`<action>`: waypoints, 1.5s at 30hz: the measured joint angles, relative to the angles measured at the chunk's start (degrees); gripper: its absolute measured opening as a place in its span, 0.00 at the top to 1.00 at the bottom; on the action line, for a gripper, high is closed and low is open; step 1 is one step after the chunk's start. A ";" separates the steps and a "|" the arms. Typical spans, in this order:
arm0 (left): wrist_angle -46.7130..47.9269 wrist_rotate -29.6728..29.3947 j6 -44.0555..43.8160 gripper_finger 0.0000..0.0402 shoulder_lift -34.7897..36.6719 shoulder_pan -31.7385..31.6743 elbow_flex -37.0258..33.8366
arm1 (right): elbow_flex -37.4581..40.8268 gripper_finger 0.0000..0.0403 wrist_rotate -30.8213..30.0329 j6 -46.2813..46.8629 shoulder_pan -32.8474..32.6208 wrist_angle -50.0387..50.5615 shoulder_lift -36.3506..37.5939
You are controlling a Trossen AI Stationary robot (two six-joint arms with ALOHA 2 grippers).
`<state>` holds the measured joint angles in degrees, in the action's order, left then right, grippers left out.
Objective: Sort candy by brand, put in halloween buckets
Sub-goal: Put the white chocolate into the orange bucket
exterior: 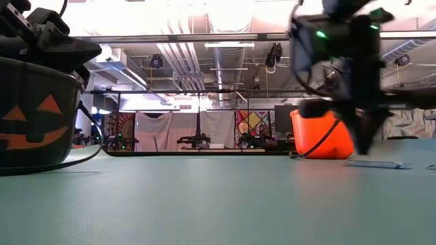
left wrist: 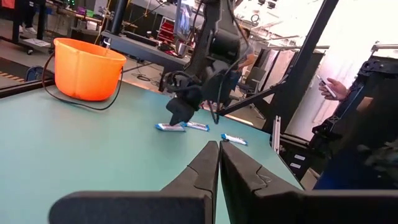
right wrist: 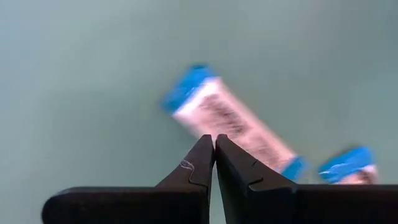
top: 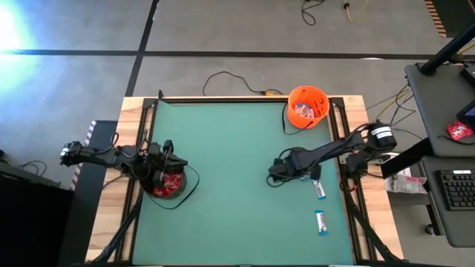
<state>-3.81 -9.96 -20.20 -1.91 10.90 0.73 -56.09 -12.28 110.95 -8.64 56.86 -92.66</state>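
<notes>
The black bucket [top: 169, 185] at the table's left holds red candy, and my left gripper [left wrist: 219, 146] stays shut and level just above it. The orange bucket [top: 307, 106] stands at the far right with candy inside. Three white-and-blue bars lie flat on the green mat: one [left wrist: 170, 127] under my right gripper, one [top: 319, 190] beside it, one [top: 321, 222] nearer the front edge. My right gripper [right wrist: 215, 138] points down, shut, with nothing between its fingers. It hovers close over the first bar [right wrist: 230, 124], and the low view shows its tips [exterior: 363, 146] clear of the mat.
A side desk [top: 445, 111] with a keyboard [top: 454, 189] and a pinkish-red packet [top: 460, 131] stands right of the table. A person [left wrist: 339, 93] stands beyond the table's right edge. The middle of the mat [top: 223, 163] is bare.
</notes>
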 joint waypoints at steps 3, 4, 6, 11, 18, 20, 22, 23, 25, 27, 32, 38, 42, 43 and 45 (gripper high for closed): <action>0.00 0.01 0.01 1.00 0.00 0.00 0.01 | -6.61 0.97 -1.47 -2.76 0.02 1.66 -3.27; -0.02 0.00 -0.01 1.00 0.00 0.00 0.00 | -9.21 0.97 -2.01 -3.45 0.02 3.15 -4.50; 0.00 0.00 0.01 1.00 0.01 -0.01 0.00 | -14.69 0.97 -3.49 -4.10 -0.34 8.57 -6.68; -0.02 0.00 -0.01 1.00 0.02 -0.02 0.00 | -25.98 0.97 -7.73 -4.41 -2.05 22.41 -11.26; 0.00 0.00 0.01 1.00 0.02 0.00 0.02 | -28.77 0.97 -8.84 -0.82 -3.27 30.28 -11.16; 0.00 0.00 -0.01 1.00 0.02 0.00 0.02 | -27.63 0.97 -8.84 0.62 -3.43 31.77 -10.20; -0.02 0.00 -0.01 1.00 0.00 0.00 0.00 | -26.02 0.97 -8.86 1.64 -3.48 31.86 -9.00; -0.01 0.00 -0.01 1.00 0.00 0.00 0.02 | -24.99 0.97 -8.83 1.84 -3.48 31.89 -8.45; 0.00 0.00 0.00 1.00 0.00 -0.02 0.02 | -22.43 0.97 -8.59 1.88 -3.45 31.85 -7.08; -0.01 0.01 0.00 1.00 0.01 0.00 0.02 | -19.32 0.97 -8.50 1.80 -3.34 31.74 -5.22; -0.02 0.02 -0.01 1.00 0.00 -0.02 0.00 | -10.21 0.97 -8.45 6.39 -3.49 31.01 0.69; -0.01 0.00 -0.01 1.00 0.00 -0.01 0.01 | -1.37 0.97 -11.04 3.37 -3.74 26.79 8.40; 0.00 0.00 -0.01 1.00 0.00 -0.02 0.00 | 1.77 0.97 -11.65 -1.87 -3.74 22.23 11.46; -0.02 0.00 -0.01 1.00 0.00 0.00 0.00 | 2.33 0.97 -11.46 -2.44 -3.74 20.78 11.93; -0.02 0.01 -0.01 1.00 0.00 -0.02 0.00 | 2.86 0.97 -11.33 -3.14 -3.74 17.78 12.51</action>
<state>-3.83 -9.95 -20.21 -1.91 10.88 0.73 -53.23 -23.61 107.81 -12.38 74.64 -80.15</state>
